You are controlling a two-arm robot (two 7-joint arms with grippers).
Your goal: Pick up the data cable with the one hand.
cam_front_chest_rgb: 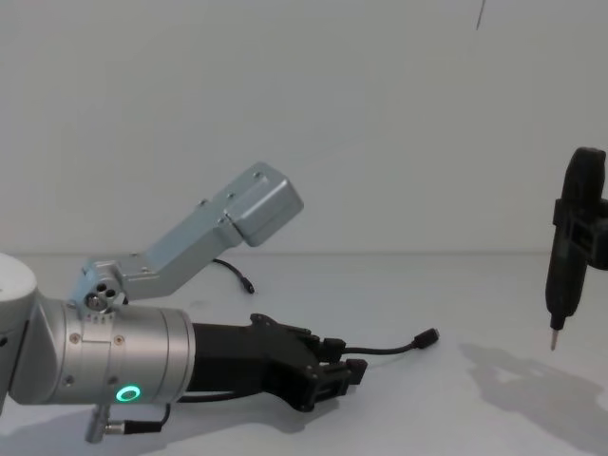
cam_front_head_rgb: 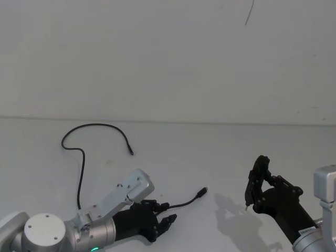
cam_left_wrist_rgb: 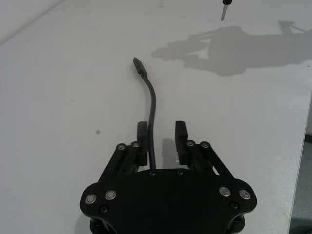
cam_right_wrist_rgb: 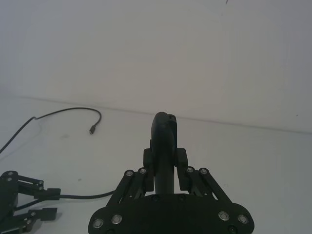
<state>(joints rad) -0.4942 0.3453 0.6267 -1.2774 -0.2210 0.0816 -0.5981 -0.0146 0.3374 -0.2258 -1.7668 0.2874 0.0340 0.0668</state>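
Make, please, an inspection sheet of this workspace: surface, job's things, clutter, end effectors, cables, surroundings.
Surface: flat white table.
Job's things: long thin black data cable, curved on the table, running between the left end effector's fingers.
Clutter: nothing seen.
End effectors: black two-finger left end effector, low over the table, open astride the cable; right end effector, raised, shut on a slim black pen-like tool, tip down.
Cables: data cable only; one plug ahead of the left end effector.
Surroundings: plain white wall.
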